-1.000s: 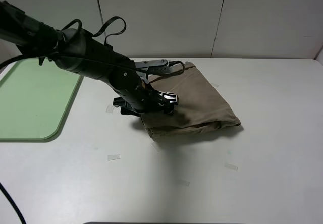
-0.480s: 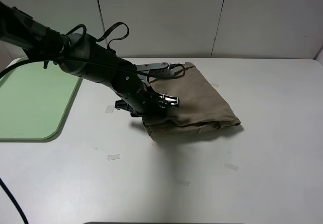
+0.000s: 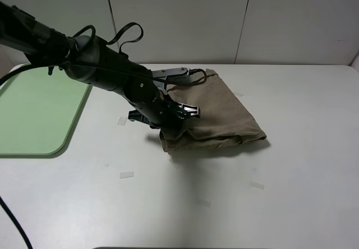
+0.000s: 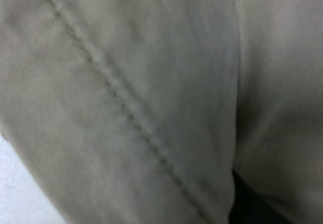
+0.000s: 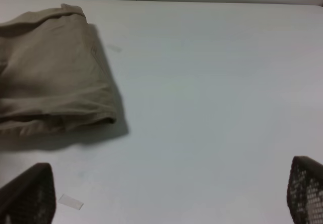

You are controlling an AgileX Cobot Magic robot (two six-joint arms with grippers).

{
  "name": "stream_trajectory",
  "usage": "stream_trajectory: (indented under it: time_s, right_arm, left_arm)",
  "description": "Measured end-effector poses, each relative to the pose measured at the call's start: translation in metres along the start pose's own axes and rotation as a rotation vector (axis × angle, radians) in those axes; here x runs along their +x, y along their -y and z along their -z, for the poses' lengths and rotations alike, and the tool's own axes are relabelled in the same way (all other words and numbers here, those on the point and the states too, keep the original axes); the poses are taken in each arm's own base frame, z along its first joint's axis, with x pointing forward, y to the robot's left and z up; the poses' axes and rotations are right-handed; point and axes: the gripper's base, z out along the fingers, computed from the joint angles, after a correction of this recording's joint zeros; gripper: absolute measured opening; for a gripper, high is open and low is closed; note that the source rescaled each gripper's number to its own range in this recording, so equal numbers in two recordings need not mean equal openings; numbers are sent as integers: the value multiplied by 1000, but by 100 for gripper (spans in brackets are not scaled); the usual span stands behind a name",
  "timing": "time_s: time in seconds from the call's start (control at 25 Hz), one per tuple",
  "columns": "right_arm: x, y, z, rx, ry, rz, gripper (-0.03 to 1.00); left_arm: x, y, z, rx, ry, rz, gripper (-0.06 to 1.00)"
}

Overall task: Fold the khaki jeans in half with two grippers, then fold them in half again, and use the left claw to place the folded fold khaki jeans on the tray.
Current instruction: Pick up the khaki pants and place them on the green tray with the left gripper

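The khaki jeans (image 3: pixel 224 114) lie folded into a thick packet at the middle of the white table. My left gripper (image 3: pixel 180 117) is at the packet's left edge, with one finger on top of the cloth and the edge between the jaws. The left wrist view is filled by khaki cloth (image 4: pixel 151 82) with a stitched seam, and the fingers are hidden there. The pale-green tray (image 3: pixel 33 109) lies at the far left. My right gripper (image 5: pixel 166 196) is open and empty, away from the jeans (image 5: pixel 50 77), and out of the exterior view.
Small bits of clear tape lie on the table in front of the jeans, one on the left (image 3: pixel 127 175) and one on the right (image 3: pixel 257 185). One also shows in the right wrist view (image 5: pixel 70 202). A white wall stands behind the table.
The left arm has hardly moved. The packet's near left corner has drawn in a little under the gripper.
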Motion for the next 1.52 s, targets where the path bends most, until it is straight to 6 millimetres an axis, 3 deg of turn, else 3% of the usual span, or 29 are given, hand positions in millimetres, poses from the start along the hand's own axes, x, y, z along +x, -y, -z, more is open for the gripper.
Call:
stream_trajectory:
  time_s: [0.2, 0.6, 1.0, 1.52]
  right_arm:
    - [0, 0, 0, -1, 0, -1, 100]
    - [0, 0, 0, -1, 0, -4, 100]
    - [0, 0, 0, -1, 0, -4, 100]
    - [0, 0, 0, -1, 0, -4, 100]
  left_arm:
    - [-15, -18, 27, -54, -26, -1, 19]
    - [-44, -88, 76, -237, -69, -12, 18]
    - [-47, -154, 100, -337, -227, -63, 17]
    - [-48, -263, 132, -393, -230, -11, 17]
